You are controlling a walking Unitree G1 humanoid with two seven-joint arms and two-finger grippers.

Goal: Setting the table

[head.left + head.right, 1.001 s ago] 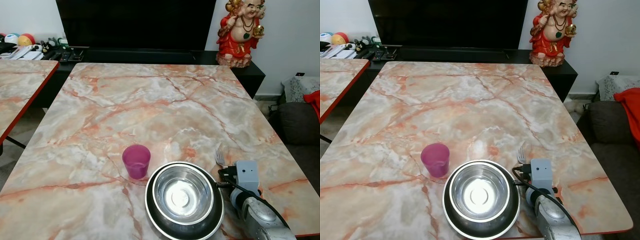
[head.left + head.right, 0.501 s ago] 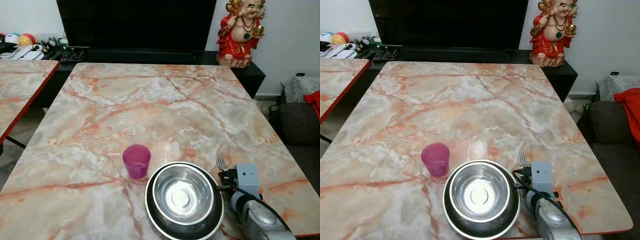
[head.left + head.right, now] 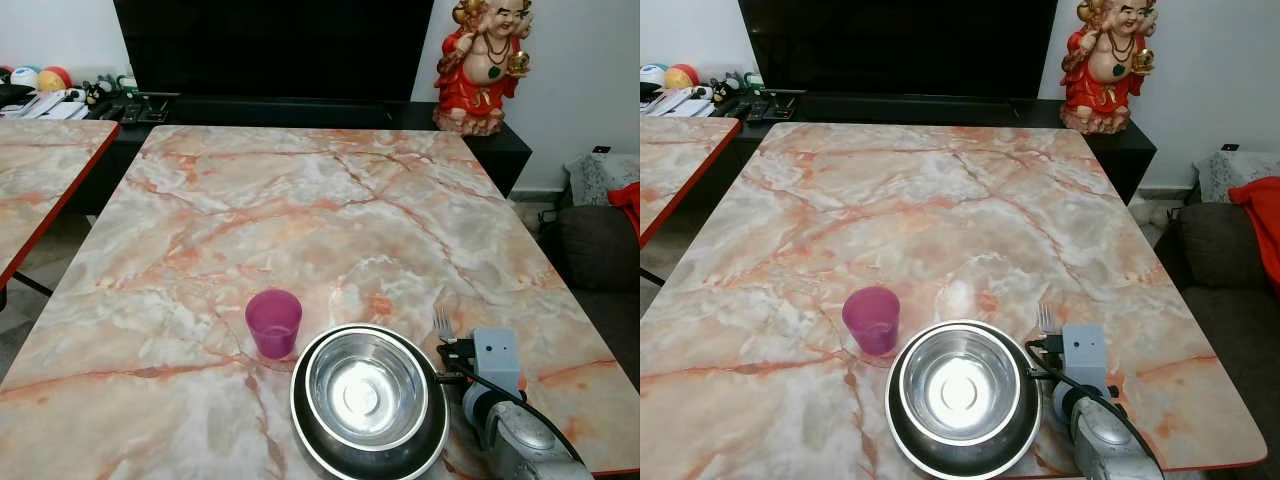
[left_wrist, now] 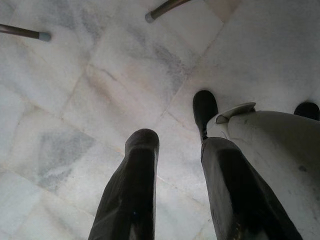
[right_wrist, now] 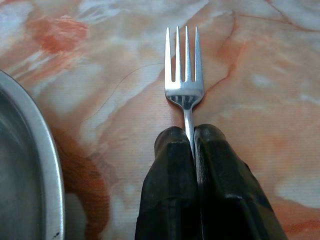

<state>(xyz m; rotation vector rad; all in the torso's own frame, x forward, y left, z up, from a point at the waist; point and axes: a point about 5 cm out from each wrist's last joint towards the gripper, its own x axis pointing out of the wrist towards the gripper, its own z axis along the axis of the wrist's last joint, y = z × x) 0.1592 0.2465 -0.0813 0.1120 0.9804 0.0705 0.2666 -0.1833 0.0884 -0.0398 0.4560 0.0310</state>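
Marble table (image 3: 300, 220): right gripper (image 5: 191, 137), fork (image 5: 183, 70) slightly nearer bowl (image 3: 368, 400).

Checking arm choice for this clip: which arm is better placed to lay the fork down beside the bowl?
Right. The right gripper is shut on the fork, low over the table beside the steel bowl. The left gripper hangs open over the floor, away from the table.
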